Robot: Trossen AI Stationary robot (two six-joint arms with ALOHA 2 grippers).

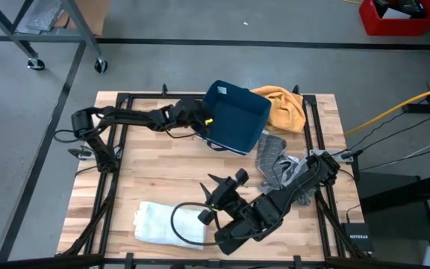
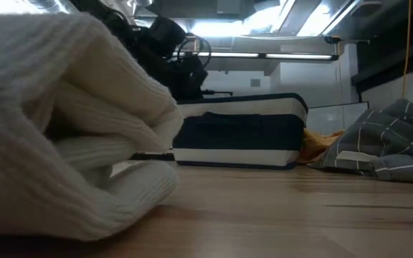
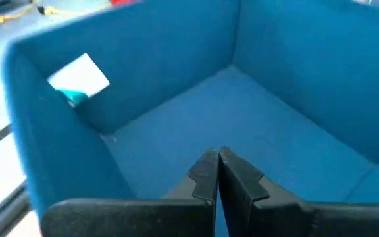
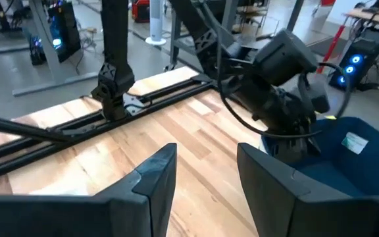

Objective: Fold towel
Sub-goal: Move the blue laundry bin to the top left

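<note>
A white folded towel (image 1: 159,223) lies flat at the table's near left; it fills the left of the low view (image 2: 63,122). My right gripper (image 1: 213,198) is open and empty, just right of the towel, above the wood (image 4: 206,155). My left gripper (image 1: 206,119) is at the left rim of a blue fabric bin (image 1: 236,113) at the table's far middle. Its fingers (image 3: 219,168) are shut and point into the bin's inside (image 3: 242,112). The bin stands on the table (image 2: 239,132). My left gripper is shut at the bin's left rim (image 4: 288,148), coming from the table's left and slanting down. Its fingers do not pinch the wall but only hang over the inside.
An orange cloth (image 1: 284,107) lies right of the bin at the far edge. A grey checked cloth (image 1: 273,158) lies at the right, by the right arm. A black cable (image 1: 179,218) loops over the towel's right end. Bare wood lies in the table's middle left (image 1: 155,168).
</note>
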